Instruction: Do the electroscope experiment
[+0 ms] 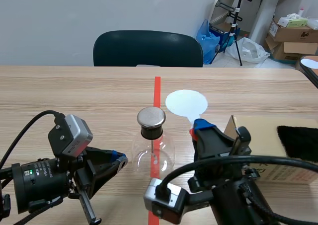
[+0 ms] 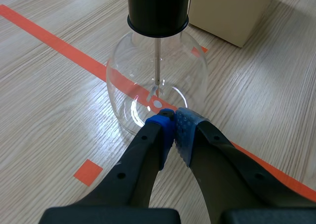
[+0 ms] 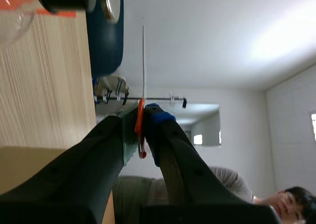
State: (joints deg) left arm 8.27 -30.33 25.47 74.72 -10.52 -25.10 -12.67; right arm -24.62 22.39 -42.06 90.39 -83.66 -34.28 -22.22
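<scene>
The electroscope (image 1: 153,145) is a clear glass flask with a black stopper and a round metal cap (image 1: 151,117), standing on the red tape line at mid table. My left gripper (image 1: 119,160) is shut on nothing, low on the table, with its tips (image 2: 175,120) right at the flask's (image 2: 155,85) base. My right gripper (image 1: 198,126) is raised to the right of the flask and shut on the orange stem of a white round paddle (image 1: 186,103). In the right wrist view the paddle (image 3: 143,61) shows edge-on above the fingers, and the flask's cap (image 3: 111,1) is off to the side.
A cardboard box (image 1: 263,135) with a black fuzzy pad (image 1: 298,141) on top stands right of my right arm. A dark chair (image 1: 148,48) sits behind the table's far edge. Boxes and bags lie on the floor at the back right. A person (image 3: 276,199) appears in the right wrist view.
</scene>
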